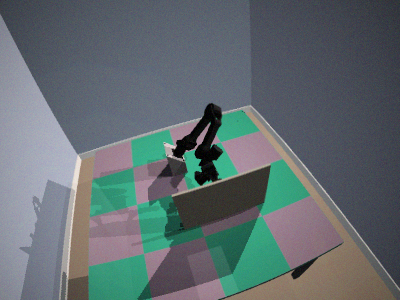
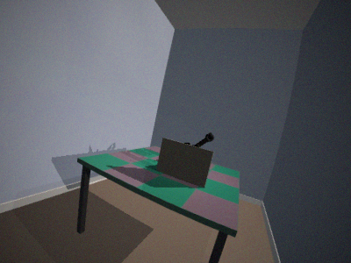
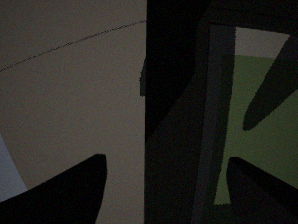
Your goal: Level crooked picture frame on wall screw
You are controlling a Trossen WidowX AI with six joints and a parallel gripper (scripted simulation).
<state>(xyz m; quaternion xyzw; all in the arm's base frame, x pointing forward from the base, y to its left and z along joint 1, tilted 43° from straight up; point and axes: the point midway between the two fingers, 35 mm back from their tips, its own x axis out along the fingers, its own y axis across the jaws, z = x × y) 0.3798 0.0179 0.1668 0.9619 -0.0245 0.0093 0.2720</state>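
Note:
The picture frame (image 3: pixel 221 129) shows only in the wrist view: a dark frame around a green picture (image 3: pixel 256 139), filling the right half, its edges leaning against the view. It hangs on the beige wall panel (image 3: pixel 73 96) (image 1: pixel 225 195) (image 2: pixel 184 162), which stands upright on the table. My gripper (image 3: pixel 168 165) (image 1: pixel 175 151) is open and holds nothing. One finger is over bare panel at the lower left and the other over the frame at the lower right. It is off the frame. The screw and strip are hidden. In the exterior view only the arm's elbow (image 2: pixel 206 140) shows above the panel.
The table (image 2: pixel 110 168) carries a green and pink checkered top (image 1: pixel 115 160). The arm's base (image 1: pixel 207 172) stands just behind the panel. A faint dotted line (image 3: pixel 67 46) crosses the panel. Room walls close in on the far and right sides.

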